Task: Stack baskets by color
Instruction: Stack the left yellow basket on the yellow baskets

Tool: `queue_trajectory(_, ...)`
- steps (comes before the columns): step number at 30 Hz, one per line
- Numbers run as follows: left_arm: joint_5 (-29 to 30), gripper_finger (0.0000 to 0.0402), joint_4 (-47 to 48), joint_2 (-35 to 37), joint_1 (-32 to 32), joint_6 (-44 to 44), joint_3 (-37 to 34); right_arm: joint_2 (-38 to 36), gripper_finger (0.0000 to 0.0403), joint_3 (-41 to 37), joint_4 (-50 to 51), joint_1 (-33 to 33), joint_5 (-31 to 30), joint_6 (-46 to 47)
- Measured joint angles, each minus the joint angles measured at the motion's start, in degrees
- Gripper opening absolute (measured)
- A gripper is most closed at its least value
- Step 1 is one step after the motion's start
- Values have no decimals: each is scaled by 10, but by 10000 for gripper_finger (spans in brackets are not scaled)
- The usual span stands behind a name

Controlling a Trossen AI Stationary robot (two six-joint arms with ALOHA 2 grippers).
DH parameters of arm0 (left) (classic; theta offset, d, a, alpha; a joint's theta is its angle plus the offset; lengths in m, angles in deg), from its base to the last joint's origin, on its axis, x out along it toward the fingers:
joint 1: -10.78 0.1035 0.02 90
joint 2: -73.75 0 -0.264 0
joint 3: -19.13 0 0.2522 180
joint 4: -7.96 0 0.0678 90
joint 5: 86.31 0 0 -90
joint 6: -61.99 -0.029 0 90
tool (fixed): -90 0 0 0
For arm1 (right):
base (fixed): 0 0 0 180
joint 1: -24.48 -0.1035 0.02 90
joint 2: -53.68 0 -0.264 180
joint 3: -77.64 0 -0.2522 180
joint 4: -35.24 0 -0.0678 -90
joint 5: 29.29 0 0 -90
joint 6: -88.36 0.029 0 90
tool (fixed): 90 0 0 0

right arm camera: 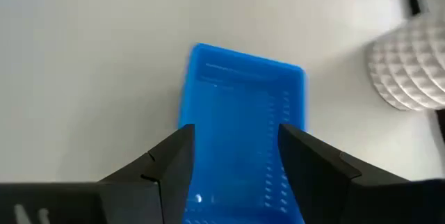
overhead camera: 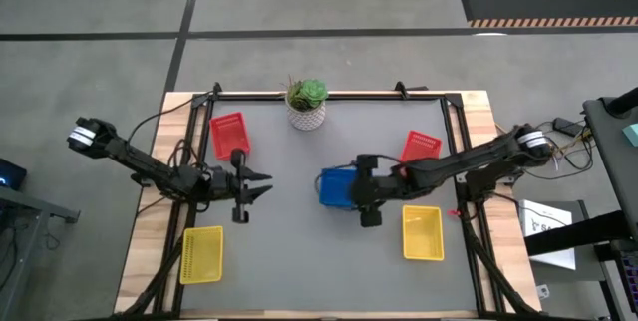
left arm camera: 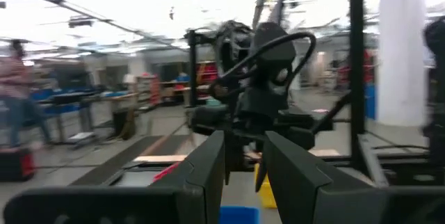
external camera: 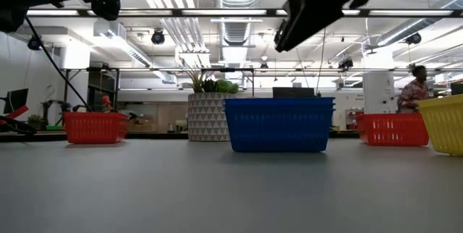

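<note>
A blue basket [overhead camera: 335, 187] stands on the grey mat mid-table; in the low view the blue basket [external camera: 278, 124] shows layered rims, like a nested pile. My right gripper [overhead camera: 355, 191] hangs open above its right end, clear of it, and the right wrist view shows the basket [right arm camera: 243, 113] beyond the spread fingers. My left gripper [overhead camera: 265, 184] waits open at mid-left, raised and pointing toward the blue basket. Red baskets sit at far left [overhead camera: 229, 135] and far right [overhead camera: 421, 147], and yellow ones at near left [overhead camera: 202, 254] and near right [overhead camera: 422, 232].
A green plant in a white patterned pot [overhead camera: 307, 104] stands at the middle of the table's far edge. A black frame rail [overhead camera: 329, 95] runs round the mat. Bare mat lies between the two yellow baskets along the near edge.
</note>
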Motion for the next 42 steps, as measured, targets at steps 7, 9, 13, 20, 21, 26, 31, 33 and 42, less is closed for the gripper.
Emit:
queue_trajectory(7,35,88,-30,0,0,2,8,-128,185,-152,-154,5,1,36)
queue_trajectory(9,35,88,-33,0,0,2,8,-154,179,-188,-191,5,-1,52)
queue_trajectory(13,35,88,-29,-1,0,2,8,-187,169,-245,-254,5,-44,71)
queue_trajectory(20,35,88,-23,-27,0,3,0,-208,144,-305,-279,5,-126,74)
queue_trajectory(21,35,88,-23,-32,0,3,0,-208,140,-312,-279,5,-136,78)
queue_trajectory(26,35,88,-24,-56,0,5,3,-204,122,-343,-279,5,-177,120)
queue_trajectory(31,57,88,-24,-64,0,7,5,-202,102,-362,-325,5,-187,65)
queue_trajectory(33,71,88,-27,-63,0,24,5,-202,93,-371,-368,5,-187,18)
queue_trajectory(42,85,88,-24,-69,0,52,5,-211,56,-375,-436,5,-185,-85)
